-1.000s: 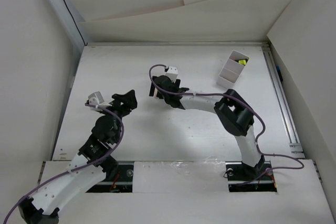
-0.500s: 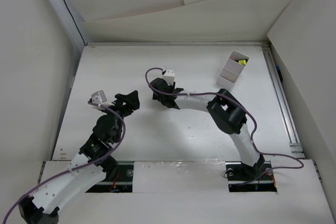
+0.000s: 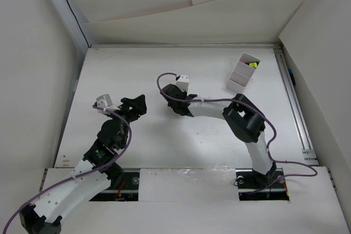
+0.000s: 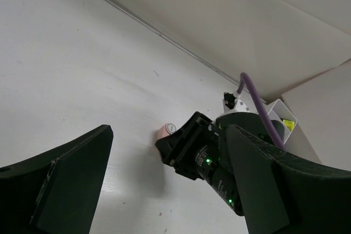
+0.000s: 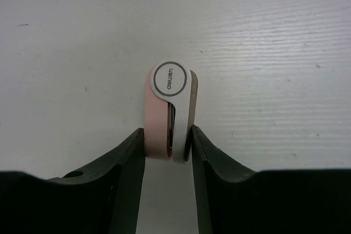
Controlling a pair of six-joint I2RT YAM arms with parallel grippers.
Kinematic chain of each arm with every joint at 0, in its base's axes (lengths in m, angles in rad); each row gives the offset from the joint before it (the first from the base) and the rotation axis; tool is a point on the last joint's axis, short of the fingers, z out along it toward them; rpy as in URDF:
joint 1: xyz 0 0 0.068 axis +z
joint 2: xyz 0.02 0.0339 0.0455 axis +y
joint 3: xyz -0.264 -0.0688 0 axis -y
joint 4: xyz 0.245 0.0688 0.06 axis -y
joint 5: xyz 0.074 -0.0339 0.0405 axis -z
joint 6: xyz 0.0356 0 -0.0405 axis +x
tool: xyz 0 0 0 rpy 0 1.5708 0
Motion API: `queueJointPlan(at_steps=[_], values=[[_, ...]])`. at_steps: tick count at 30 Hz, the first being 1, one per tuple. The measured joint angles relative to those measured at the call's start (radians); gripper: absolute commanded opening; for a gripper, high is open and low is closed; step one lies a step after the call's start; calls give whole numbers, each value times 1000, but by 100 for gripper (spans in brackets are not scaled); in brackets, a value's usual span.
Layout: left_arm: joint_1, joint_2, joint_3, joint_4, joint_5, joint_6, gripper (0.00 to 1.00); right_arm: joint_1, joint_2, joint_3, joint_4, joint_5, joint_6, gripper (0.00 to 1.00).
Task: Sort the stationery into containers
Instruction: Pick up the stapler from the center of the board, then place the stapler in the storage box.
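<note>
Pink-and-white stapler [image 5: 169,116]: pale pink body, white arm along one side, round white hinged end with a grey ring and printed lettering. It sits near the middle of the counter [image 3: 120,69], well apart from the tray [image 3: 244,72]. Whether it rests on the surface or is just clear of it cannot be told.

Right gripper [image 5: 167,134]: clenched on the pink-and-white stapler, one black finger [image 5: 131,157] pressed to each long side and the round end sticking out beyond the tips.

Tray: pale, divided, at the far right of the counter, set at an angle. A yellow-capped marker [image 3: 253,64] lies in its farthest compartment.

Left gripper [image 3: 138,105]: released, jaws spread wide with nothing between them, low over the counter near the right gripper and pointing toward it.
</note>
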Motion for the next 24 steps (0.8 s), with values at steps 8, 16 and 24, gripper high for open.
queueJointPlan(at_steps=[8,16,24], values=[[0,8,0,2,11,0,82,0,-185,-111,1,32,-19,28],[0,17,0,7,27,0,83,-117,-442,-230,18,24,-53,27],[0,47,0,19,50,0,83,-455,-592,-298,35,-105,-86,27]])
